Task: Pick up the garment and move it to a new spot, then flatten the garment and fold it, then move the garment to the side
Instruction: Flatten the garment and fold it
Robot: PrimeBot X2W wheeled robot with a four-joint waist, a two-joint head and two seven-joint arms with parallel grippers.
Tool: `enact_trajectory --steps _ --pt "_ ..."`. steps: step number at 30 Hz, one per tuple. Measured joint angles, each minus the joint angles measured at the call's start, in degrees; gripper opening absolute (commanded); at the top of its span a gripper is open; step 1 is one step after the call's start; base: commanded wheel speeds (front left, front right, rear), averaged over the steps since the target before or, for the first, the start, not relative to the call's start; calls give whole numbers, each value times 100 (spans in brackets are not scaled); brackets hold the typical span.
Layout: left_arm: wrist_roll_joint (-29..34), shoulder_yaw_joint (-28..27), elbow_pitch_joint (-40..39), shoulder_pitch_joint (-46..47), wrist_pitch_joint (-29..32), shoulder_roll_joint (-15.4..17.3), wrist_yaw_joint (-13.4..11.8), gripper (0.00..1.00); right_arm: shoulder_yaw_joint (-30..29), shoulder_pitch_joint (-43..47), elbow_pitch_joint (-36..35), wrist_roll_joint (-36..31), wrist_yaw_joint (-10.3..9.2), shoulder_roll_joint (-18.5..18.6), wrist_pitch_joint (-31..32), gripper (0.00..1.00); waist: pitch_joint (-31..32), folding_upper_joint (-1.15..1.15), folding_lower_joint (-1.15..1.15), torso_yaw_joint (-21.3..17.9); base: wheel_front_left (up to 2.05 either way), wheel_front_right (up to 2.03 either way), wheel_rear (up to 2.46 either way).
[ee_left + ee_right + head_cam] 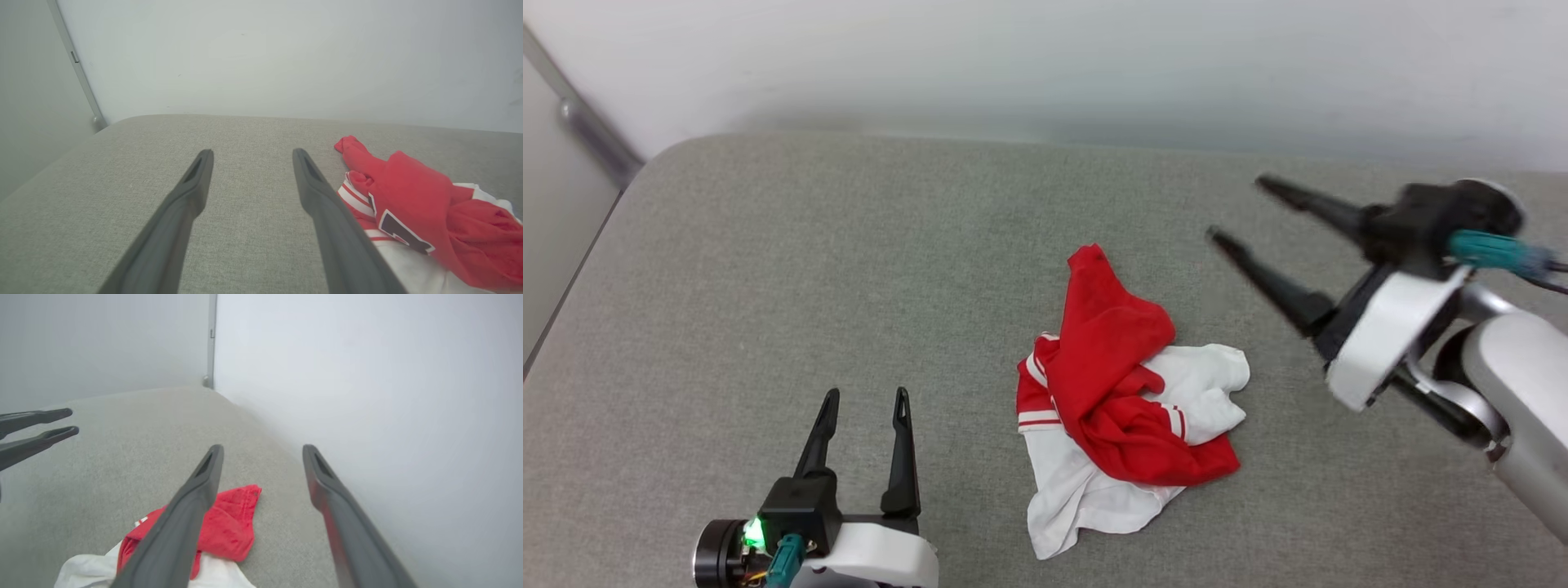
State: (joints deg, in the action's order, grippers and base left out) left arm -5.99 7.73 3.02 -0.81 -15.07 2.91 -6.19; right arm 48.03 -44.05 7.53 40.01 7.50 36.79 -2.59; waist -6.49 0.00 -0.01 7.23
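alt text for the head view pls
A crumpled red and white garment lies in a heap on a grey padded surface. The open left gripper sits at lower left and the open right gripper hangs at right, neither touching it.

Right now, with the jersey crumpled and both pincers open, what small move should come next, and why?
Probably lower the right pincer onto an edge of the garment and pinch it, to begin spreading. It lies bunched on the grey surface, red folded over white; the left pincer also stands open, neither holding anything.
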Motion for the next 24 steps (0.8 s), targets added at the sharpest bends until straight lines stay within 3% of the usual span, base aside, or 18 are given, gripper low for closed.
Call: enact_trajectory --steps 5,10,11,12,15,16,24 --pt "78 -60 -14 -107 0 0 64 100 -1605 1061 477 -1100 1 -594 -887 100 155 0 0 -78 0 0 0" --pt "130 -144 -23 -131 0 -1 142 100 -3121 2197 566 -2064 0 -1454 -1195 100 231 0 0 -148 0 0 0" --pt "130 -144 -23 -131 0 -1 142 100 -3121 2197 566 -2064 0 -1454 -1195 100 231 0 0 -148 0 0 0" --pt "167 -202 -54 -129 0 0 204 100 -3584 2637 463 -2346 1 -1812 -1228 100 242 0 0 -173 0 0 0" --pt "190 -261 -88 -97 0 1 297 100 -3973 3030 264 -2602 0 -2132 -1238 100 242 0 0 -192 0 0 0" --pt "207 -315 -89 8 0 16 402 100 -4291 3361 7 -2796 0 -2437 -1245 100 236 0 0 -204 0 0 0" --pt "230 -391 248 809 0 432 983 100 -4964 4162 -710 -3197 0 -3064 -1249 100 188 0 1 -253 0 0 0"
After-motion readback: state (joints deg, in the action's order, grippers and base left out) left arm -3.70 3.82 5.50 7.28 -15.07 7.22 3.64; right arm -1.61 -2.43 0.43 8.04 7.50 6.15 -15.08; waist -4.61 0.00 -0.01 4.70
